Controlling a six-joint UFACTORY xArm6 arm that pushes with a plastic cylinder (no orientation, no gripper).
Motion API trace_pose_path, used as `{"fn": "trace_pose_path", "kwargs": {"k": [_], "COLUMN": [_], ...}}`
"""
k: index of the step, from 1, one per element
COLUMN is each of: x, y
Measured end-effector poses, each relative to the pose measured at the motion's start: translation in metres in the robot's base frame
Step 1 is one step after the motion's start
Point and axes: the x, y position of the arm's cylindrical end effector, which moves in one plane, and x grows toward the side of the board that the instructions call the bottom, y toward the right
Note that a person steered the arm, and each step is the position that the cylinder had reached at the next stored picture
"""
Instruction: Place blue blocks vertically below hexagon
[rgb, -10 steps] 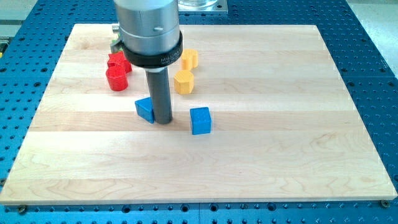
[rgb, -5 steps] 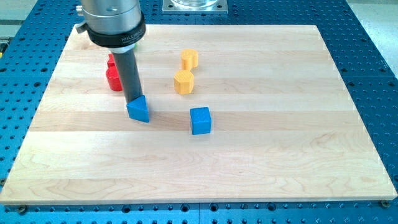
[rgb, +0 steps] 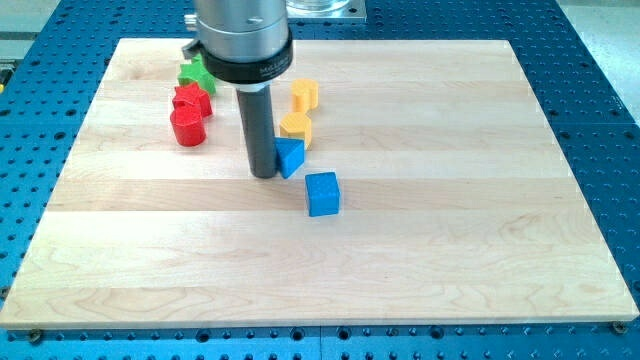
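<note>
Showing two blue blocks, two yellow blocks, two red blocks and one green block, all lying on a pale wooden board (rgb: 450, 250) bolted over a blue perforated base (rgb: 610, 150).

Nearest the frame's bottom: blue cube (rgb: 322, 194), sitting just below centre, upright, apart from everything else. Slightly farther up and to its left: blue triangular block (rgb: 289, 157), a wedge shape tilting toward the rod and touching or nearly touching the yellow hexagon (rgb: 296, 127) directly above it. Farther up again: second yellow block (rgb: 305, 95), shape unclear.

Toward the upper left: red cylinder (rgb: 187, 127), then a second red block (rgb: 192, 100) touching it from behind, then the green block (rgb: 196, 73), partly hidden by the arm housing.

Standing vertical, with my tip (rgb: 264, 175) resting on the board, pressing against the left face of the blue triangular block. Carrying no fingers, so grasping nothing; only side contact.
</note>
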Motion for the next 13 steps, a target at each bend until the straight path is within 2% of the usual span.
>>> {"fn": "trace_pose_path", "kwargs": {"k": [1, 2, 3, 4, 5, 6, 7, 8, 11, 13], "x": [0.0, 0.041, 0.106, 0.089, 0.065, 0.076, 0.087, 0.04, 0.039, 0.031], "y": [0.005, -0.008, 0.003, 0.064, 0.06, 0.04, 0.123, 0.118, 0.073, 0.071]}}
